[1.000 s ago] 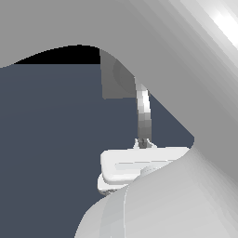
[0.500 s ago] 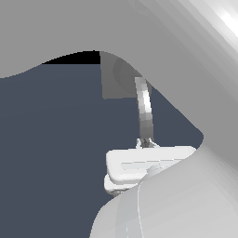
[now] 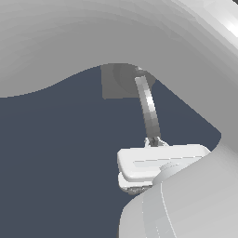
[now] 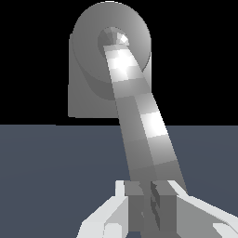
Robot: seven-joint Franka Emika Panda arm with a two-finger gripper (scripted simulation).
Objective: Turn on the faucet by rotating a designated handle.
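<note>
**Mia:** In the exterior view, where is the faucet point(image 3: 122, 82)?

**Ben:** It sits high up, tucked under the big white robot arm point(image 3: 195, 200), which fills much of the picture. Only part of its flat grey plate shows. The arm hides the rest.

**Mia:** And the handle point(image 3: 148, 108)?

**Ben:** It is the long shiny bar. It runs down from the plate toward the gripper point(image 3: 155, 141). Its far end goes in at the gripper's tip, just above the white hand block.

**Mia:** Why grab it so far from the plate?

**Ben:** Likely because the far end swings the most, so it should turn more easily from there.

**Mia:** What does the wrist view show?

**Ben:** The camera looks straight up the bar. The round hub point(image 4: 111, 49) sits on the square plate, and the bar grows out of the middle of it. The bar gets wider as it comes near.

**Mia:** Is the hand holding it?

**Ben:** It looks so. The two fingers point(image 4: 163, 204) are pressed in on the end of the bar, one on each side, with no gap to see. The hand is pinching the handle.

**Mia:** Is the water on yet?

**Ben:** That cannot be told. No water shows. The turning step seems to be the one in hand.
</note>
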